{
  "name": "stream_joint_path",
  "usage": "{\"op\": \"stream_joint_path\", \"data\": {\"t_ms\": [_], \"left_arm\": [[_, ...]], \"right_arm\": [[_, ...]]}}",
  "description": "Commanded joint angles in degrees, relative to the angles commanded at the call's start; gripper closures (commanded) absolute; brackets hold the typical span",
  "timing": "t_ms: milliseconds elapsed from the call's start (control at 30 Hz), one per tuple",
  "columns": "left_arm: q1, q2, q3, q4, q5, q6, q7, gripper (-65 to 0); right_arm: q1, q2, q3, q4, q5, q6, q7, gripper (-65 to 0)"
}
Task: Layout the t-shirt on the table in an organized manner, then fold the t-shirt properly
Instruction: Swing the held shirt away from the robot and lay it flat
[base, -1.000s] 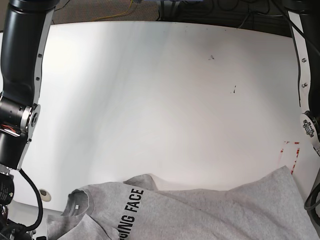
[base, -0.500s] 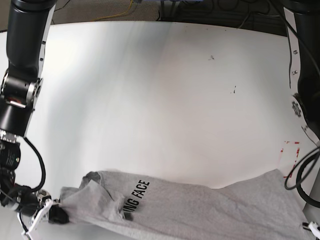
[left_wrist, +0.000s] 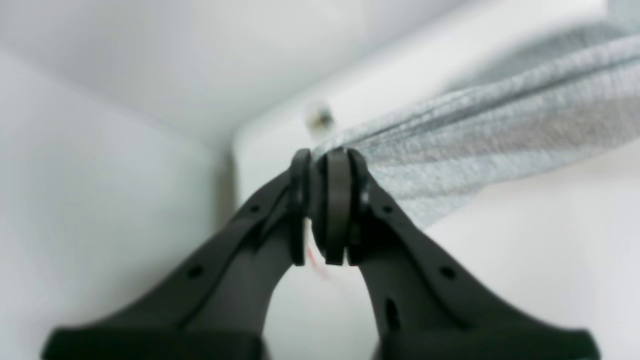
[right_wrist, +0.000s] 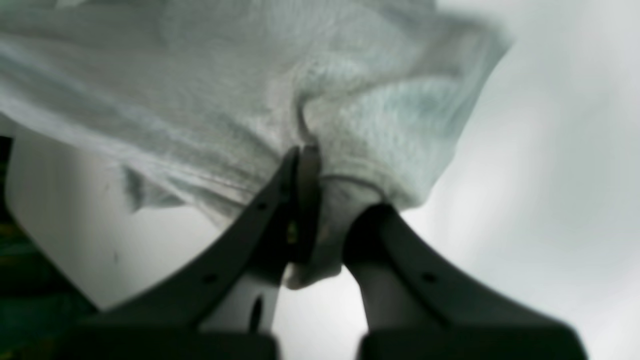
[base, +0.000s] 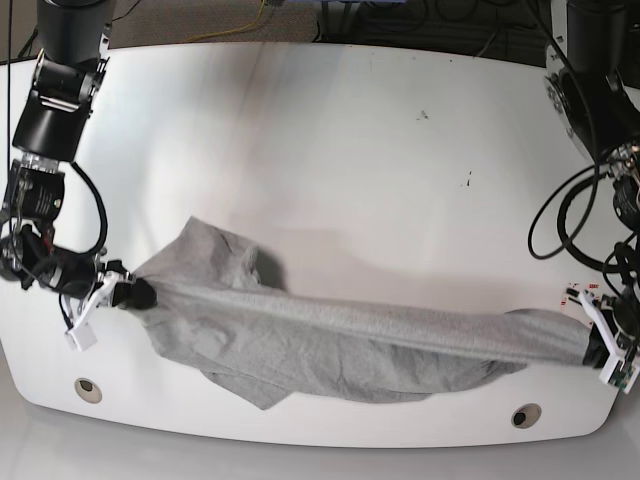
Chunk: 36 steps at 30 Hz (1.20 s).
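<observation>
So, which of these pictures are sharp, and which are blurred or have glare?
Base view: sharp, with soft glare on the table. Left wrist view: the left gripper is fairly crisp, while the t-shirt softens with distance. Right wrist view: blurred overall, the right gripper dark against pale cloth.

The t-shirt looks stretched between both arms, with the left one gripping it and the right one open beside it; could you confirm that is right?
Not quite. The right gripper is also shut on the t-shirt, as the right wrist view shows, with cloth pinched between its fingers. The left gripper does grip it.
</observation>
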Motion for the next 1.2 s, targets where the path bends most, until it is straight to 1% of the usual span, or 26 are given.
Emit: {"op": "stream_joint_path", "data": {"t_ms": [67, 167, 267, 333, 533, 700, 867, 933, 1033, 1133, 1200], "left_arm": [[3.87, 0.09, -2.11, 0.0, -1.23, 0.0, -0.09, -3.9], [9.41, 0.09, -3.69, 0.0, -2.2, 0.0, -0.35, -3.9], [14.51, 0.53, -5.01, 0.0, -2.29, 0.0, -0.44, -3.8], [17.67, 1.85, -5.71, 0.0, -2.29, 0.0, -0.44, -3.8], [25.49, 4.31, -9.32, 0.09, -2.29, 0.0, -0.44, -3.8], [31.3, 7.56, -12.31, 0.09, -2.29, 0.0, -0.44, -3.8], [36.04, 9.23, -13.1, 0.09, -2.11, 0.0, -0.44, -3.8], [38.07, 9.93, -13.19, 0.09, -2.11, 0.0, -0.44, -3.8], [41.05, 10.02, -13.19, 0.09, -2.02, 0.0, -0.53, -3.8], [43.08, 10.11, -13.19, 0.0, -2.02, 0.0, -0.79, -3.8], [44.57, 10.11, -13.1, 0.0, -1.93, 0.0, -2.37, -3.8]], "right_arm": [[-2.99, -0.09, 0.97, 0.18, 0.35, 0.0, -0.18, 0.0], [-6.33, -0.35, 1.32, 2.73, 0.35, 0.0, -0.18, 0.0], [-10.37, -1.67, 2.11, 5.27, 0.26, 0.0, -0.18, 0.0], [-12.84, -2.37, 3.08, 7.03, 0.26, 0.0, -0.18, 0.0], [-18.64, -2.73, 3.6, 7.74, 0.35, 0.0, -0.18, 0.0], [-23.12, -3.69, 3.6, 7.82, 0.35, 0.0, -0.18, 0.0], [-28.04, -4.22, 3.69, 11.78, 0.18, 0.0, 0.09, 0.0], [-30.59, -4.31, 3.78, 15.21, 0.18, -0.09, 0.09, 0.0], [-33.41, -5.63, 3.78, 17.67, 0.09, -0.09, 0.09, 0.0], [-35.6, -6.15, 4.66, 19.16, 0.09, -0.09, 0.09, 0.0], [-37.27, -6.33, 5.45, 19.87, 0.0, -0.09, 0.09, 0.0]]}}
